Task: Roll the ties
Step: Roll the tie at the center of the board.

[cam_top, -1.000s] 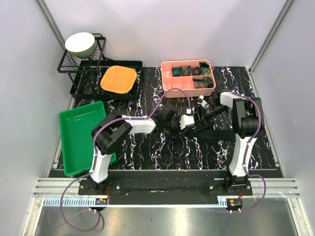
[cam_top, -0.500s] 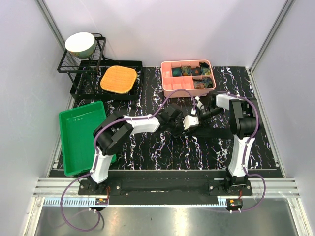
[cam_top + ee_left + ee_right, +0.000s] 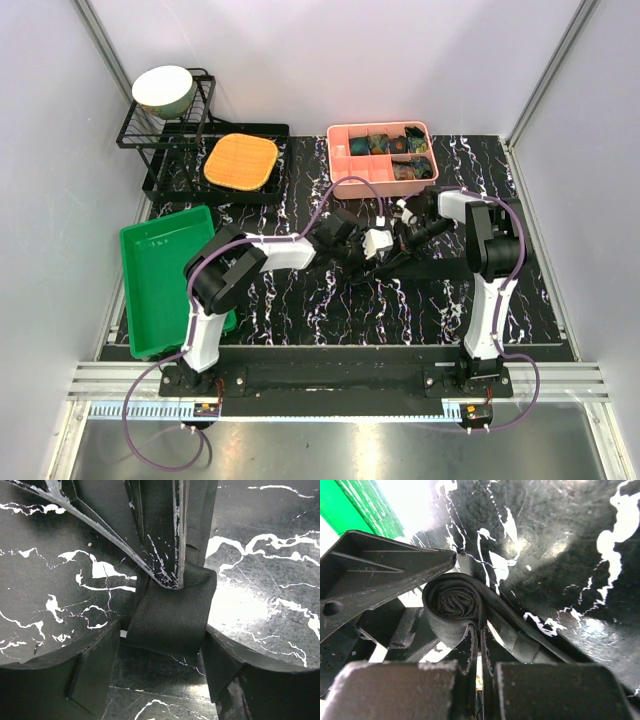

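black tie (image 3: 170, 615) part-rolled

top: left gripper (image 3: 388, 250) and right gripper (image 3: 402, 243) met on the marbled table (image 3: 300, 300). left wrist: spread fingers (image 3: 95, 675) flanked the tie's roll. right wrist: fingertips (image 3: 470, 640), pressed together, touched the roll.

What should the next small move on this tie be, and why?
Probably close the left gripper on the tie roll. Its fingers stand open on either side of the roll, the right gripper is shut on the outer layer, and a loose tail lies unrolled, so more turning seems needed.
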Controlling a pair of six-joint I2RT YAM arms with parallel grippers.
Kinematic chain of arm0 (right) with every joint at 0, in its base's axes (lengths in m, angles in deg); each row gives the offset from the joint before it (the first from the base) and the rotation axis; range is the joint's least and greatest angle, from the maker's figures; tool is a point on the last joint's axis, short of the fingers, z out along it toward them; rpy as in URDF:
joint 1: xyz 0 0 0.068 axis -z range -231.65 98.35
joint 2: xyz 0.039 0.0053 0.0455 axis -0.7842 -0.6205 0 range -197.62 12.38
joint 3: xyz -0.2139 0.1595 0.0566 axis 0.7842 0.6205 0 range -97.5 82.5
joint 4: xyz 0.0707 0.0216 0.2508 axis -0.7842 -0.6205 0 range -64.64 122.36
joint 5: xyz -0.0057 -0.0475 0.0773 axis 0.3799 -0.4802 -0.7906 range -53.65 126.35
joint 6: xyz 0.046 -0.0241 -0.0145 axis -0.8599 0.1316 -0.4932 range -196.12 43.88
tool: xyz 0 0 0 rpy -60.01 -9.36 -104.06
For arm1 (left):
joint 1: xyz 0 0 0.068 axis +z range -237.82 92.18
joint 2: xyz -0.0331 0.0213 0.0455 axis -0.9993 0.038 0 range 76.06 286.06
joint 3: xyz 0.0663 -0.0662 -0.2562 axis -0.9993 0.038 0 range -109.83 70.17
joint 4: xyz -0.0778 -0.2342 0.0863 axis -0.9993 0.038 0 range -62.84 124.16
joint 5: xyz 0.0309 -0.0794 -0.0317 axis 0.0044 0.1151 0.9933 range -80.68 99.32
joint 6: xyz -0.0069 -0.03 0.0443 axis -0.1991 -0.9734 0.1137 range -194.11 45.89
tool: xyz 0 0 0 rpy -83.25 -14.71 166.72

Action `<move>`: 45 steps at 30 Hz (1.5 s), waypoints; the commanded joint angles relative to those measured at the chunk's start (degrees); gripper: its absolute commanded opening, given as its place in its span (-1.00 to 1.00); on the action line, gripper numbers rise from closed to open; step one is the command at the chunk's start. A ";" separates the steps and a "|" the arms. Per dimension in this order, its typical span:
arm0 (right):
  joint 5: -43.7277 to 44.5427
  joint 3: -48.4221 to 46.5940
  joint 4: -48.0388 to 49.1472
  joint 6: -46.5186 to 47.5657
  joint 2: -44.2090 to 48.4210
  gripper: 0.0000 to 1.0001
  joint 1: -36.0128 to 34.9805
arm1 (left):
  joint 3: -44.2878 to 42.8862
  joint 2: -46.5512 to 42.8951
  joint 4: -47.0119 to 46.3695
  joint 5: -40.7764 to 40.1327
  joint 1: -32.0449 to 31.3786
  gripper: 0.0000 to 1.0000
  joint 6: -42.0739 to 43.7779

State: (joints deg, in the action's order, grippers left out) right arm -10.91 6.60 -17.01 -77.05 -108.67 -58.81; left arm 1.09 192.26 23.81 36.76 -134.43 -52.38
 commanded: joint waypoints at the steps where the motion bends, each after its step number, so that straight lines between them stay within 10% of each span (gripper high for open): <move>1: 12.37 -1.36 3.49 4.35 -3.75 -1.00 -1.72 | 2.72 1.48 -1.72 4.37 0.20 0.43 -2.49; 11: 14.13 -3.47 2.96 7.08 -6.12 -1.00 -4.18 | 0.00 4.82 -4.82 9.21 0.29 0.36 -1.70; 19: 11.59 -5.13 1.55 7.34 -5.60 -1.00 -4.18 | 2.10 3.51 3.61 3.69 0.29 -0.53 3.30; 23: 7.37 -7.42 -2.22 7.61 -4.19 -0.47 -3.48 | 5.96 0.79 6.69 -0.19 0.29 -0.65 4.72; 28: 1.23 -6.81 -5.74 7.52 1.52 0.05 -0.14 | 6.77 0.25 8.10 -3.79 0.03 -0.71 3.93; 45: -9.60 0.05 5.68 1.28 0.74 -0.13 -3.30 | 0.35 5.08 15.92 -11.44 -2.26 -0.61 2.96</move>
State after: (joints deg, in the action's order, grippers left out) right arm -18.26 8.15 -15.26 -74.86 -106.77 -61.63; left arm -0.42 192.06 28.07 33.50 -136.25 -50.19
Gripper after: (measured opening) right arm 0.488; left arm 0.409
